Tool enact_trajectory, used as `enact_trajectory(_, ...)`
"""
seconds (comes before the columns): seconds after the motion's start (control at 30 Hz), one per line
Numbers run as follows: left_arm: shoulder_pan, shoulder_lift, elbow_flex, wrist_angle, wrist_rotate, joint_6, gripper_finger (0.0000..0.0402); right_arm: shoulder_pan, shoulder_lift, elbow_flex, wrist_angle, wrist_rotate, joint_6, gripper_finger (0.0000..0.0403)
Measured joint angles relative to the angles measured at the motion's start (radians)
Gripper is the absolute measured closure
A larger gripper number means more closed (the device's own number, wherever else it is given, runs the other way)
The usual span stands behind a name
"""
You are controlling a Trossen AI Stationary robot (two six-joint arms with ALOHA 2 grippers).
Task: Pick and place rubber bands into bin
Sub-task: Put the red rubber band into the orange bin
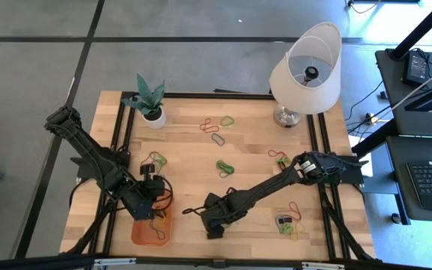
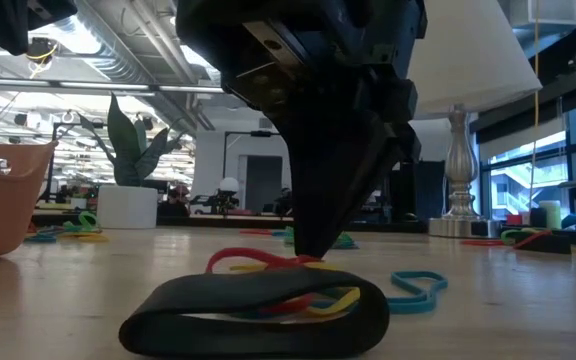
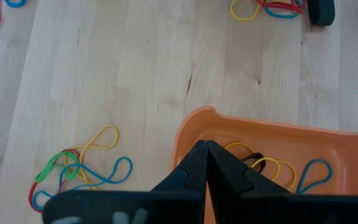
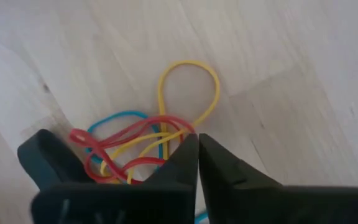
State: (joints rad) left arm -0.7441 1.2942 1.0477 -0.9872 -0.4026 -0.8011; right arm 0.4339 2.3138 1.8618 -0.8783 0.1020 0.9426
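**Q:** Jaws first: how does each pair stand?

**A:** Right gripper (image 4: 197, 149): jaws pressed together on the tabletop (image 1: 253, 150), tips meeting at a tangle of red, yellow and blue rubber bands (image 4: 145, 140). They appear pinched on the strands, though the contact itself is hidden. Left gripper (image 3: 206, 155): jaws closed on nothing, hovering over the far end of the bin (image 3: 194, 127).

**Q:** Where do the task's things lie?

**A:** The orange bin sits at the tabletop's front-left edge and already holds a few yellow and blue loops. Other bands lie scattered in clusters across the wood; the cluster at the right gripper is well to the right of the bin, with a wide black band (image 2: 258, 310) lying around part of it.

**Q:** Which step is in hand, and what follows?

**A:** Judged to be the grasp itself. The next move calls for a straight lift to confirm the bands come away, then a short carry left to the bin.

**Q:** What does one view add?

**A:** The low view shows the black band standing up as a loop; it and the high view both show the plant pot (image 1: 154, 118) and lamp (image 1: 306, 71) at the far edge.
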Motion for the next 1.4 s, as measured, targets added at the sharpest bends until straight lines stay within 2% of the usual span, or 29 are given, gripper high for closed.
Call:
enact_trajectory(0.13, 0.000, 0.000, 0.000, 0.000, 0.000, -0.020, 0.0396, 0.001, 0.000, 0.000, 0.004, 0.000, -0.004, 0.0390)
enact_trajectory(0.4, 0.000, 0.000, 0.000, 0.000, 0.000, -0.023, 0.0396, 0.001, 0.000, 0.000, 0.011, -0.001, -0.004, 0.0339)
enact_trajectory(0.63, 0.000, 0.000, 0.000, 0.000, 0.000, -0.023, 0.0396, 0.001, 0.000, -0.041, 0.024, -0.008, -0.001, 0.0329)
enact_trajectory(0.73, 0.000, 0.000, 0.000, 0.000, 0.000, -0.023, 0.0396, 0.001, -0.006, -0.063, 0.043, -0.022, 0.018, 0.0340)
enact_trajectory(0.87, 0.000, 0.000, 0.000, 0.000, 0.000, -0.023, 0.0396, 0.006, -0.006, -0.060, 0.034, -0.012, 0.024, 0.0390)
enact_trajectory(0.93, 0.000, 0.000, 0.000, 0.000, 0.000, -0.023, 0.0396, 0.007, -0.004, -0.052, 0.028, -0.006, 0.026, 0.0394)
enact_trajectory(1.17, 0.000, 0.000, 0.000, 0.000, 0.000, -0.023, 0.0396, 0.011, 0.004, 0.055, -0.100, -0.012, 0.026, 0.0399)
enact_trajectory(1.4, 0.000, 0.000, 0.000, 0.000, -0.008, -0.023, 0.0396, 0.045, 0.004, 0.272, -0.321, 0.138, 0.024, 0.0401)
